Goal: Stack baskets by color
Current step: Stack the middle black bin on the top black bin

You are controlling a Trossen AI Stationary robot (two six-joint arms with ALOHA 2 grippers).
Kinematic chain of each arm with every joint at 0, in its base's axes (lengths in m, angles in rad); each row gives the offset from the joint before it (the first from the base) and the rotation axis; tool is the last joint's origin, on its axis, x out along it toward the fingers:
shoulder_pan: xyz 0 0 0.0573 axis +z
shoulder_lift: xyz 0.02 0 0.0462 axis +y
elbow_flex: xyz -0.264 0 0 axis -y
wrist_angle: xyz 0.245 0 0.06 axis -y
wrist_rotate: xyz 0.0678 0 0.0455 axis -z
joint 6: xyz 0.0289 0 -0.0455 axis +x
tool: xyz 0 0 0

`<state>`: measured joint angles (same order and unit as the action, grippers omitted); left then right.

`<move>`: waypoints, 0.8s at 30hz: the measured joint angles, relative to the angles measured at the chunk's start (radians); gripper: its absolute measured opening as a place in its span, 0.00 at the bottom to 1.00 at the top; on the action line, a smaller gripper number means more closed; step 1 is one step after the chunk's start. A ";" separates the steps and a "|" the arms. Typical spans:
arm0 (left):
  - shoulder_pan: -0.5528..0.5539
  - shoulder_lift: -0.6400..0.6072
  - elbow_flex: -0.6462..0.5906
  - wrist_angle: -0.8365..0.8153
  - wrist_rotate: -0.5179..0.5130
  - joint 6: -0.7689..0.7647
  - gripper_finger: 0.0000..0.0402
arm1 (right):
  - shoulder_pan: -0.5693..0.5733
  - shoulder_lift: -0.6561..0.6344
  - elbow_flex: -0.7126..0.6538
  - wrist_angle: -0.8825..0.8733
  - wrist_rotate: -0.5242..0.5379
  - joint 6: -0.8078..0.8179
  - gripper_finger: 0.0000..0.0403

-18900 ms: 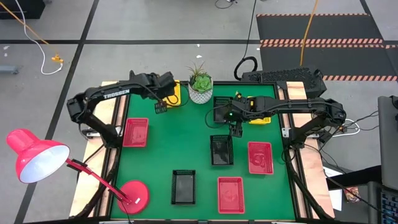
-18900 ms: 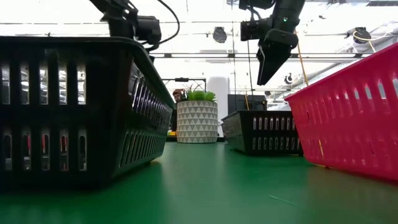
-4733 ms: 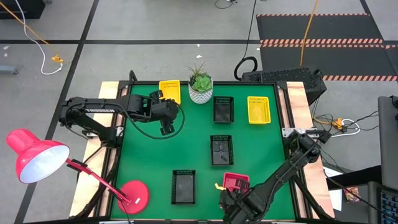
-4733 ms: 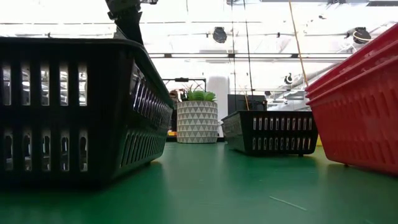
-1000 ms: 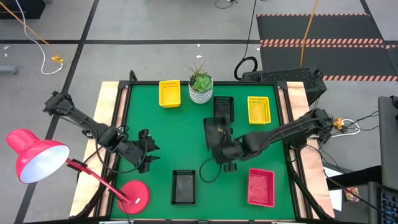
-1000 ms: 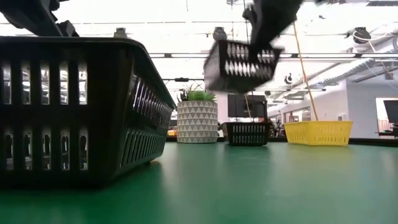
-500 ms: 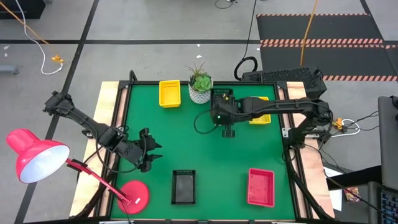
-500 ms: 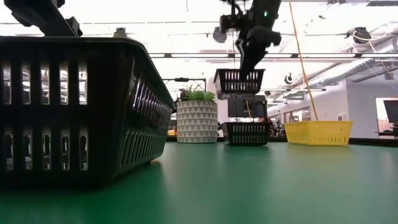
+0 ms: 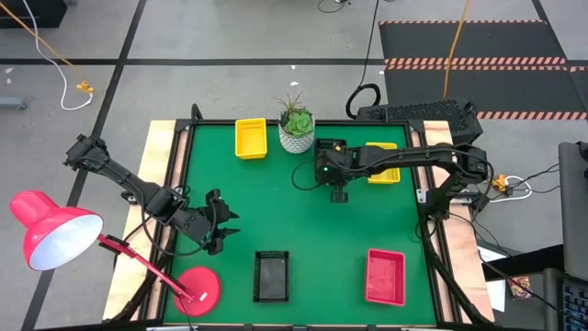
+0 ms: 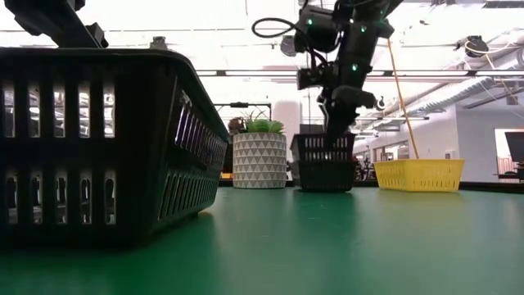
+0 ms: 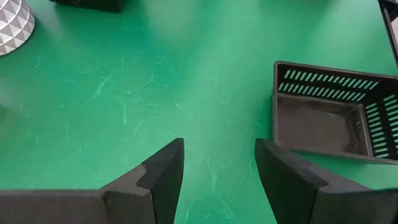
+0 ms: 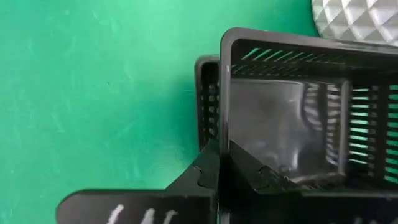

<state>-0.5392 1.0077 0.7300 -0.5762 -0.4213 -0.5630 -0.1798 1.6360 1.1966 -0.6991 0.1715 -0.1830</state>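
Observation:
My right gripper (image 9: 334, 176) (image 12: 222, 158) is shut on a black basket (image 12: 298, 118), which it holds over a second black basket (image 12: 205, 93) at the table's far middle. In the low view the two (image 10: 324, 162) show as one tall pile. A third black basket (image 9: 270, 276) (image 11: 329, 118) sits flat near the front edge. My left gripper (image 9: 223, 235) (image 11: 217, 149) hangs open above the mat at the left, with nothing between its fingers. Red baskets (image 9: 385, 276) lie at the front right. Yellow baskets stand at the far left (image 9: 250, 138) and far right (image 9: 381, 164). My right gripper pinches one wall of the upper black basket at its rim (image 12: 224, 140), one finger outside (image 12: 202, 171) and one inside (image 12: 255, 174). The fingers come steeply from above. The basket stays upright, its lower part down in the black basket on the table, slightly offset.
A white ribbed plant pot (image 9: 296, 131) stands just left of the black pile. A red lamp (image 9: 53, 230) leans over the left edge, its round base (image 9: 196, 289) on the front left corner. The green mat's middle (image 9: 303, 230) is bare.
My right gripper has carried the black basket from the middle of the table toward the far edge, then down onto the black basket standing there. The basket, tilted while carried, has come level and sunk into the lower one.

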 joint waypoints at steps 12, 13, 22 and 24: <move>0.000 0.000 0.000 -0.004 0.000 -0.013 0.49 | -0.004 0.000 -0.029 0.083 -0.047 0.019 0.21; 0.000 0.000 0.000 -0.006 0.000 -0.014 0.49 | -0.004 0.000 -0.029 0.084 -0.051 0.027 0.24; 0.000 0.000 0.000 -0.019 0.001 -0.019 0.49 | 0.006 -0.011 -0.029 0.085 -0.047 0.063 0.49; 0.000 0.000 0.000 -0.022 0.001 -0.019 0.49 | 0.012 -0.006 -0.028 0.083 -0.070 0.097 0.53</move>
<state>-0.5392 1.0079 0.7300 -0.5983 -0.4206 -0.5819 -0.1681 1.6297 1.1681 -0.6161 0.1011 -0.0860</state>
